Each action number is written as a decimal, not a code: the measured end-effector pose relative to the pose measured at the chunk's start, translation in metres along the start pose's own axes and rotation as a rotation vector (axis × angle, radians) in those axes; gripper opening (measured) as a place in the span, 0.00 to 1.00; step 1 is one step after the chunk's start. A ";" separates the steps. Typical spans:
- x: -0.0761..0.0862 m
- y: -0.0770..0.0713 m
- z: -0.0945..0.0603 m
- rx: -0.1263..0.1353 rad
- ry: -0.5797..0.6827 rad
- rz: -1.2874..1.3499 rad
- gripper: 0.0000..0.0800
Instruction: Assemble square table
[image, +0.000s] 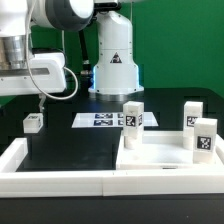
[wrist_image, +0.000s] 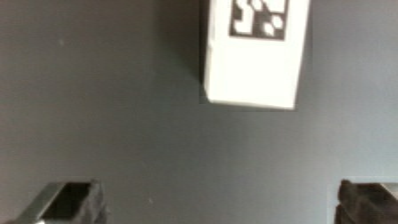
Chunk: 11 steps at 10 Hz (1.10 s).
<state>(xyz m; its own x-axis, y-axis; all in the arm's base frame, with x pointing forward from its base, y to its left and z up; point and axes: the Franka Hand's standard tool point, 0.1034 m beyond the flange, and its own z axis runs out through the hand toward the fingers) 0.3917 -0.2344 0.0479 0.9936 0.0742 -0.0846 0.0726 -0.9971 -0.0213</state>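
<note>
My claw (wrist_image: 217, 203) is wide open and holds nothing — in the wrist view I see its two dark fingers (wrist_image: 71, 203) far apart over the black surface (wrist_image: 107, 110). Between and ahead of them lies one white leg (wrist_image: 254, 50) with a tag on it, not touching the fingers. In the exterior view the arm (image: 40, 55) hangs at the exterior view's left, above a small leg (image: 34, 122) that sits alone on the surface. The square slab (image: 160, 157) lies near the front at the exterior view's right, inside the white border wall (image: 60, 180). Three more legs stand on the slab — one (image: 133, 117) at its back corner, one (image: 192, 114) farther right, one (image: 204, 139) nearer the front. The marker board (image: 100, 120) lies flat behind.
</note>
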 end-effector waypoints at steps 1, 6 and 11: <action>0.001 -0.001 0.000 -0.001 0.000 -0.003 0.81; -0.008 -0.008 0.007 0.015 -0.024 0.039 0.81; -0.007 -0.024 0.018 0.064 -0.211 0.045 0.81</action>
<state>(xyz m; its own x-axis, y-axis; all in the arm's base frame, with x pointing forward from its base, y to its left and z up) 0.3818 -0.2111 0.0308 0.9552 0.0375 -0.2935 0.0159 -0.9970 -0.0753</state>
